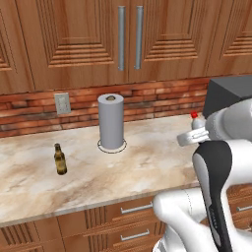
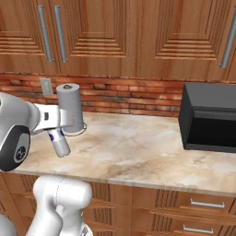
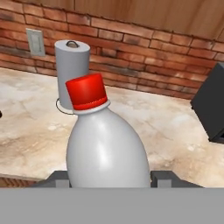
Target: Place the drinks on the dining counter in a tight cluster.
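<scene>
My gripper point(image 3: 109, 180) is shut on the small white red-capped bottle point(image 3: 103, 144), whose body sits between the two fingers in the hand view. From the right base view the bottle point(image 2: 59, 143) hangs tilted under the gripper point(image 2: 54, 132), just above the front left of a marble counter point(image 2: 138, 147) backed by wooden wall cabinets. In the left base view its red cap point(image 1: 195, 115) pokes up behind the arm. The slim brown glass bottle point(image 1: 60, 160) stands upright on that counter, far left of the gripper. The dining counter is out of view.
A grey paper towel roll point(image 1: 111, 121) stands upright near the brick wall, just behind the held bottle in the right base view. A black box-shaped appliance point(image 2: 209, 117) fills the counter's right end. An outlet point(image 1: 62, 103) is set in the wall. Drawers run below the counter edge.
</scene>
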Available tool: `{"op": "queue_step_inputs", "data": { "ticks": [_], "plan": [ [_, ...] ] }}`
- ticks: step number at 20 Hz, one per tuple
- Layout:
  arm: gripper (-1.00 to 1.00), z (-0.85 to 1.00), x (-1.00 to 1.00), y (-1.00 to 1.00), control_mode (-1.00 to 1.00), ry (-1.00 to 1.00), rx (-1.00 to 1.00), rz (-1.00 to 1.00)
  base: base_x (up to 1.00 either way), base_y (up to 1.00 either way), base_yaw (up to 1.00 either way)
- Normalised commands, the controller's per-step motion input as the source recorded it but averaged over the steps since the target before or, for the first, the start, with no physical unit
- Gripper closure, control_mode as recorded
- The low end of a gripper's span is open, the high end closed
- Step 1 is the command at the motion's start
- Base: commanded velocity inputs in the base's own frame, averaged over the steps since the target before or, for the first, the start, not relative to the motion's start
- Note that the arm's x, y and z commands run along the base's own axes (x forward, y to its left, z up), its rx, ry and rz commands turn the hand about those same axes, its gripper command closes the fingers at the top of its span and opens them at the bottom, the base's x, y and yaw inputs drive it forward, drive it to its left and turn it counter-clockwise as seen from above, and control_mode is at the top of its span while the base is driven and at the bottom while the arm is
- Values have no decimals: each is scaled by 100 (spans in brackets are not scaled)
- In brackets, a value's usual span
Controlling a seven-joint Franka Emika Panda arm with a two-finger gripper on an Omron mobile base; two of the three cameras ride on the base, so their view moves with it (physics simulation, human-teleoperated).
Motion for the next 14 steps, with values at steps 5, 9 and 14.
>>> {"op": "queue_step_inputs", "data": {
  "ticks": [5,9,14],
  "plan": [
    [100,0,0,0,100,0,0,0,-37,-14,-41],
    [100,0,0,0,100,0,0,0,-22,3,-67],
    [100,0,0,0,100,0,0,0,-11,15,-63]
  ]
}}
